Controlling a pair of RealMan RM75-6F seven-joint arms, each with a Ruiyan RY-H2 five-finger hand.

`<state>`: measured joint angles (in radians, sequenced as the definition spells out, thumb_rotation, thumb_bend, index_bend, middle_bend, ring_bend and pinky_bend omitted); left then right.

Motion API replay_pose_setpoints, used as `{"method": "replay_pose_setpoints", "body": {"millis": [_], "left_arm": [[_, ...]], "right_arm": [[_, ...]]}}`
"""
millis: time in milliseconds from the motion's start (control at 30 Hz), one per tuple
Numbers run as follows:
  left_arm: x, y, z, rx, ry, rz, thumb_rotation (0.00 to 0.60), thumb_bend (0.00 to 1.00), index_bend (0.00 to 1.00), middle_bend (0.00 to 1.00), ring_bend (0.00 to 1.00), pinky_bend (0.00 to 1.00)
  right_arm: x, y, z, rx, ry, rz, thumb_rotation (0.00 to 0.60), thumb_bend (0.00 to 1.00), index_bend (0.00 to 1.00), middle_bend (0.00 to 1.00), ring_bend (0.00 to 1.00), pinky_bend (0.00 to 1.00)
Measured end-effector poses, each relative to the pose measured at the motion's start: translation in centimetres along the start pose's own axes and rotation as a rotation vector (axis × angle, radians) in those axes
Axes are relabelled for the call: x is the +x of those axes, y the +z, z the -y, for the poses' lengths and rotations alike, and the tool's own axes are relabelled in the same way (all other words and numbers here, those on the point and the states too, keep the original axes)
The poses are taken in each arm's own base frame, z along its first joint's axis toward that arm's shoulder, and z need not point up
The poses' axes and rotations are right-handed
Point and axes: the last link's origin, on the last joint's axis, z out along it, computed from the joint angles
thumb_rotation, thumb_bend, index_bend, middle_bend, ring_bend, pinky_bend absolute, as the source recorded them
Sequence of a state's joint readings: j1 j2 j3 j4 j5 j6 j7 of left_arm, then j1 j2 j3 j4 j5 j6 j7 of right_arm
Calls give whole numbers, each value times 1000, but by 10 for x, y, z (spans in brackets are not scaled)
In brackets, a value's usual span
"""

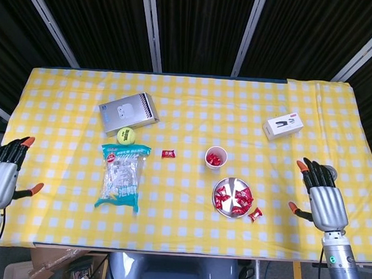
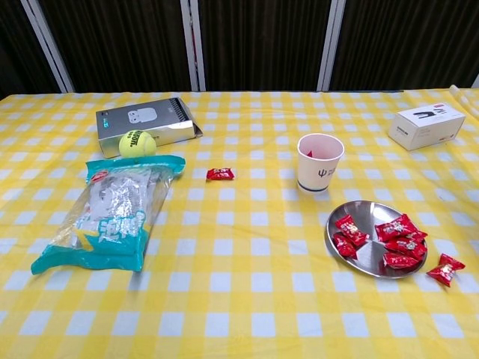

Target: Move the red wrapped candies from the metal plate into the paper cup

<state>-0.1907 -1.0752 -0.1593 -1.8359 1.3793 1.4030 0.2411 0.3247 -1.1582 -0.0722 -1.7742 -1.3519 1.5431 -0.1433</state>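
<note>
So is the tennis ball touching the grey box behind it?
Cannot tell. The tennis ball overlaps the grey box in the chest view; neither view shows a gap or contact plainly.

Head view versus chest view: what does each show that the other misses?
Only the head view shows the left hand and right hand, both open with fingers apart, at the table's sides. Only the chest view shows the mark printed on the paper cup. Both share the metal plate with red candies, one stray candy beside it, and the tennis ball.
</note>
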Motion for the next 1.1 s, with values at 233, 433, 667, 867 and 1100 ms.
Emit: {"method": "replay_pose_setpoints", "body": {"millis": [233,433,667,867,1100], "left_arm": [[18,70,-47,-47,123,-46,600,147,256,936,929,867],[15,123,-98,-44,138,9,600,183,332,1000,1000,947],[-7,168,-178,-66,142,109,600,210,339,1000,1000,984],[-41,188,-223,-43,147,216,600,213,386,1000,1000,988],[-81,195,-262,-32,196,315,600,240,401,1000,1000,987]], "right_arm": [[0,1,-1,23,23,10,600,246,0,59,0,81],[2,4,-3,16,56,14,600,246,0,59,0,80],[3,5,-6,2,96,34,600,246,0,59,0,82],[4,6,-9,-8,125,39,600,247,0,59,0,88],[6,8,-12,-17,151,43,600,247,0,59,0,88]]}}
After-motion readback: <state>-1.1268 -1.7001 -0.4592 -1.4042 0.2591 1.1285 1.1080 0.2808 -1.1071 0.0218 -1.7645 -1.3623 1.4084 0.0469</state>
